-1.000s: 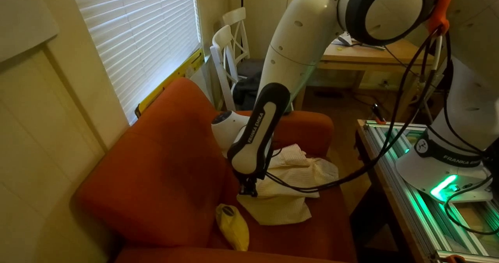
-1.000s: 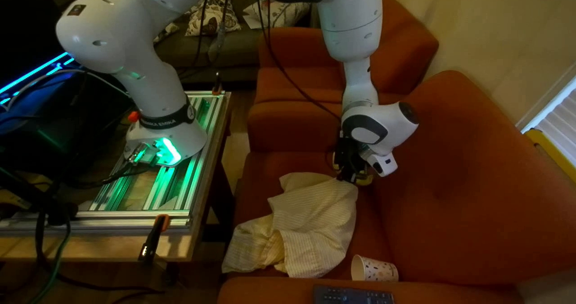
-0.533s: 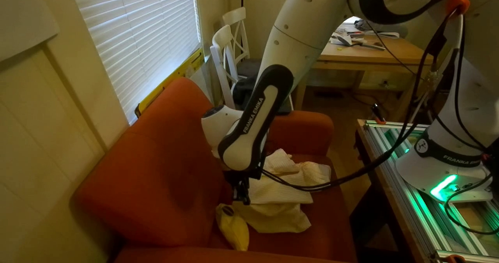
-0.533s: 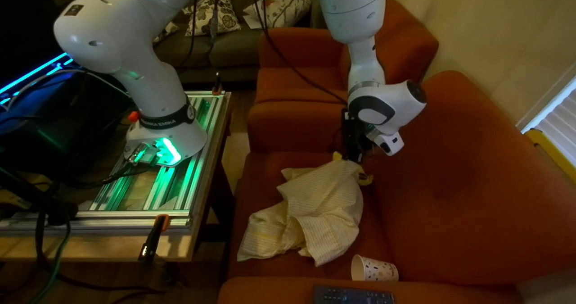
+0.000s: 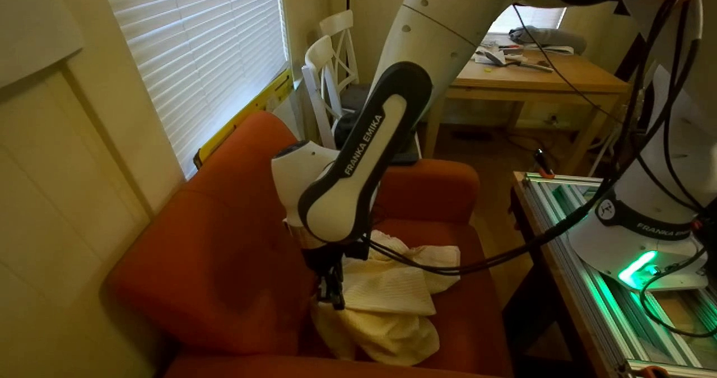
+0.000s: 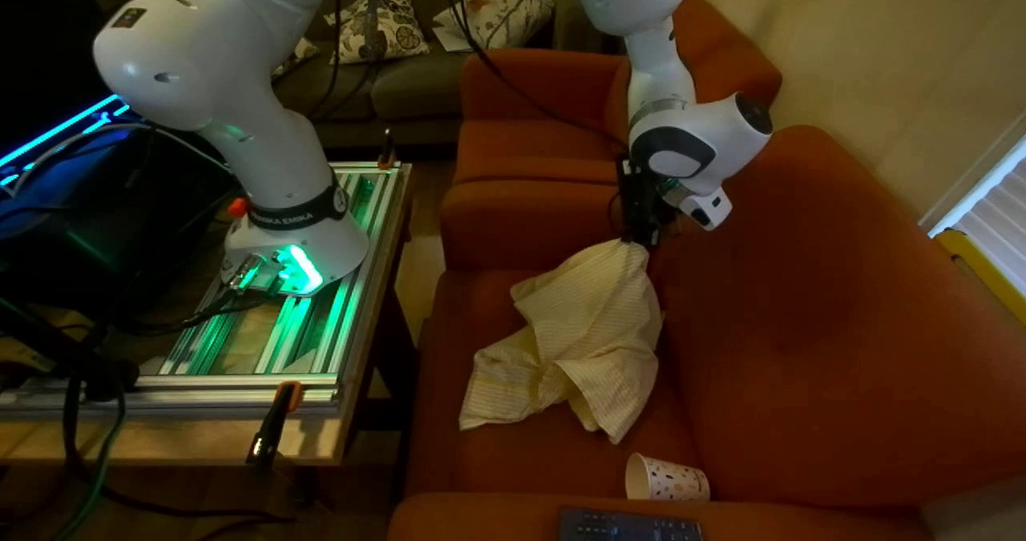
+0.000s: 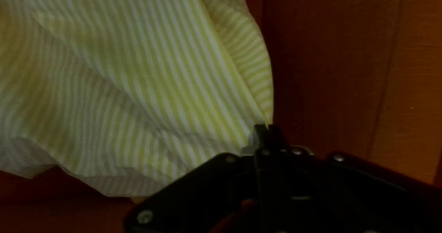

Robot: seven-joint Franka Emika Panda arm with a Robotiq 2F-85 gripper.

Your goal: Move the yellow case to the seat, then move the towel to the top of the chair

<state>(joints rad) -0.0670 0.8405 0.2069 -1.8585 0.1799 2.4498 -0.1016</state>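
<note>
Dark oblong remote control point(image 6: 631, 526) on near part of rust-orange upholstered armchair point(image 6: 826, 341). Beyond, speckled white paper cup point(image 6: 672, 479) lying sideways on flat rust-orange seat cushion point(image 6: 469, 308). Farther, creased cream-and-yellow striped cloth towel point(image 6: 589, 325) hanging over cushion (whether touching, cannot tell), top end clamped in black two-fingered gripper point(image 7: 267, 127).

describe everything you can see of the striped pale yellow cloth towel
The pale-yellow and white striped cloth towel looks thin, soft and creased, with overlapping folds and uneven lower edges. The black metallic end effector is shut on its upper end, so it narrows to a pinch there and fans out below, over the rust-orange upholstered seat cushion. Whether it touches the cushion is hard to tell.
</note>
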